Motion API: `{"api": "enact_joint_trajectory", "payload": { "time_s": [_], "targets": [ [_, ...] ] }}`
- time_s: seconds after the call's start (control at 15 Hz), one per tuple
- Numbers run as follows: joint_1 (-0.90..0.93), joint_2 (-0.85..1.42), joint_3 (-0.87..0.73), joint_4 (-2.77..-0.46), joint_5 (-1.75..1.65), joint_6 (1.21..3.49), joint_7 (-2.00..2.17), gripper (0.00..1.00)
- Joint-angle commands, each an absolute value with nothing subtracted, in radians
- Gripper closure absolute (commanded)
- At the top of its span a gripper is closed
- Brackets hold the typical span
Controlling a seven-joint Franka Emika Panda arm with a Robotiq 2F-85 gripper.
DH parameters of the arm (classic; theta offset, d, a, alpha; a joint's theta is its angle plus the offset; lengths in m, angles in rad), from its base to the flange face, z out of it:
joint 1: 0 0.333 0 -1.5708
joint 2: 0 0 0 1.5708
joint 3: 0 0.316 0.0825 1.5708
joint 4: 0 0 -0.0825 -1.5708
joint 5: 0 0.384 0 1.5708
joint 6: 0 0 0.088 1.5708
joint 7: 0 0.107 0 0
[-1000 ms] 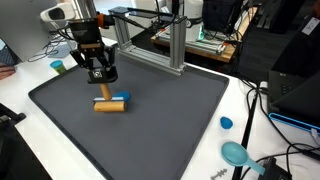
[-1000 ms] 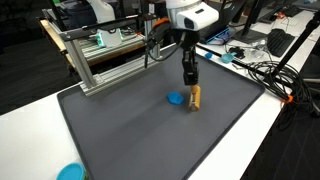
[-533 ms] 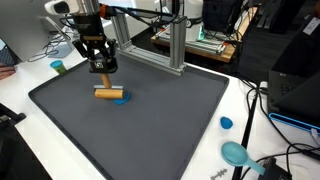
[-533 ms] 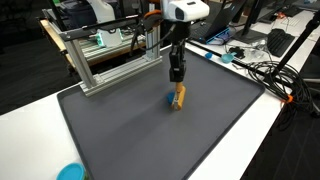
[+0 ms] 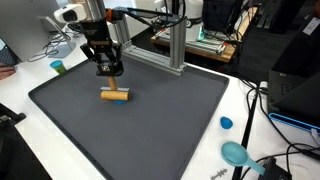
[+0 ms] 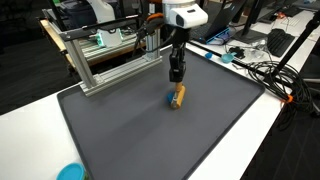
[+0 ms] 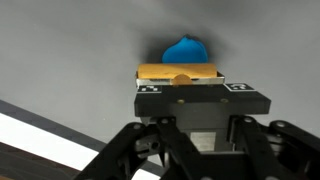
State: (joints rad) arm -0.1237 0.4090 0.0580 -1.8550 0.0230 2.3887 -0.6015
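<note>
My gripper [image 5: 109,80] hangs over the dark grey mat [image 5: 170,120] near its back left part. It looks shut on a yellow wooden roller [image 5: 115,95], which stays just under the fingers. In an exterior view the gripper [image 6: 176,82] holds the roller [image 6: 180,96] right beside a small blue object [image 6: 171,99] lying on the mat [image 6: 130,130]. The wrist view shows the roller [image 7: 180,71] just past the gripper [image 7: 180,84], with the blue object [image 7: 187,50] behind it. The fingertips themselves are hard to make out.
An aluminium frame [image 5: 175,45] stands at the mat's far edge, also in an exterior view [image 6: 110,60]. On the white table are a blue cap [image 5: 226,123], a teal scoop [image 5: 237,153], a green cup [image 5: 57,67] and cables [image 6: 275,80].
The gripper has moved the yellow roller a short way until it is against the blue object. In the last half second it shifted only slightly.
</note>
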Motion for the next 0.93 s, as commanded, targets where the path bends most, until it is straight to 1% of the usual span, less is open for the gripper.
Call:
{"api": "enact_joint_trajectory", "payload": {
  "time_s": [0.0,0.87],
  "targets": [
    [-0.106,0.432,0.047,-1.834,-0.019,2.294,-0.563,0.78],
    [-0.096,0.533,0.032,-1.741,-0.068,2.144,-0.526,0.78]
  ]
}}
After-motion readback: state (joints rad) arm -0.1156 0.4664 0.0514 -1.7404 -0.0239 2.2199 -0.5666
